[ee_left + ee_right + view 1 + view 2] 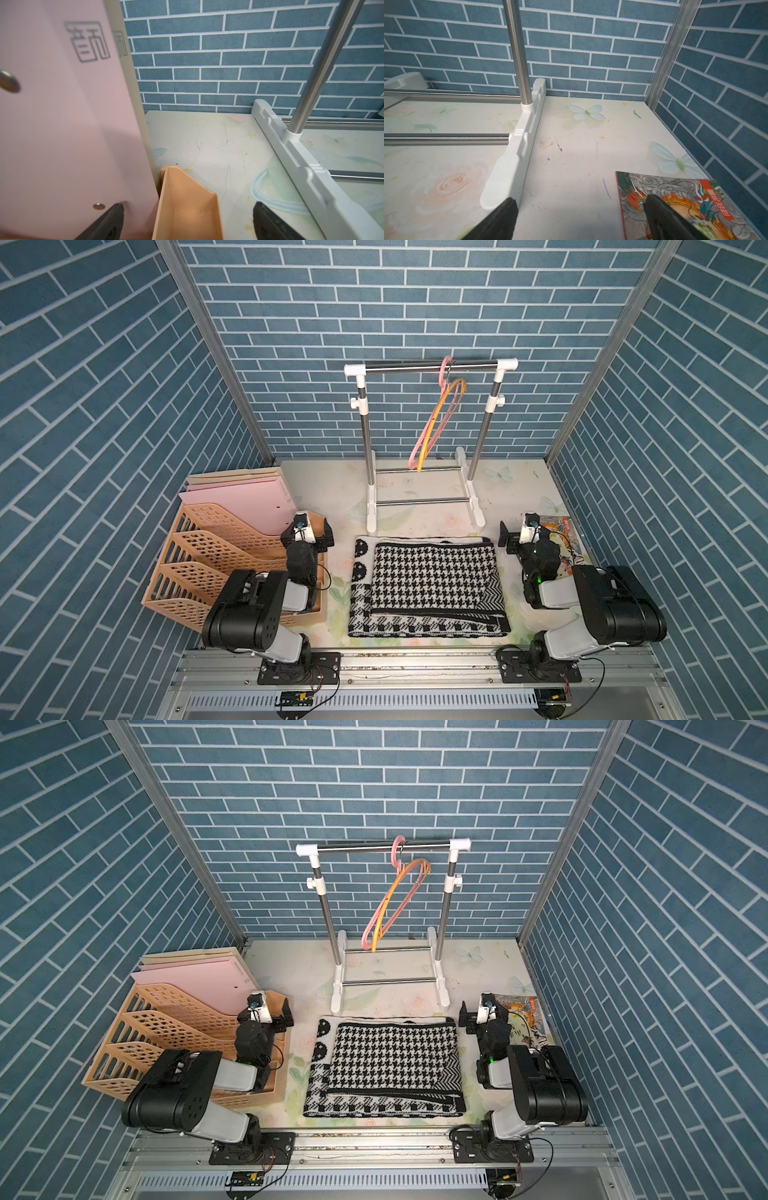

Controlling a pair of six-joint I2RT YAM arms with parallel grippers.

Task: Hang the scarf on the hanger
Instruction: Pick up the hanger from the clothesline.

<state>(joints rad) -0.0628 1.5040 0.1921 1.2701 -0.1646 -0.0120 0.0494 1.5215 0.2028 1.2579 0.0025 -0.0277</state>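
Folded scarf lies flat on the table; left gripper and right gripper are spread wide, empty.
A tray of folders crowds the left arm. The right wrist view shows the dragon cover of a book, half hidden in both top views. The black-and-white houndstooth scarf sits between the arms, before the rack with its tilted hangers.

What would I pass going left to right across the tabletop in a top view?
Peach slotted plastic file organiser → folded black-and-white houndstooth knitted scarf → colourful illustrated book.
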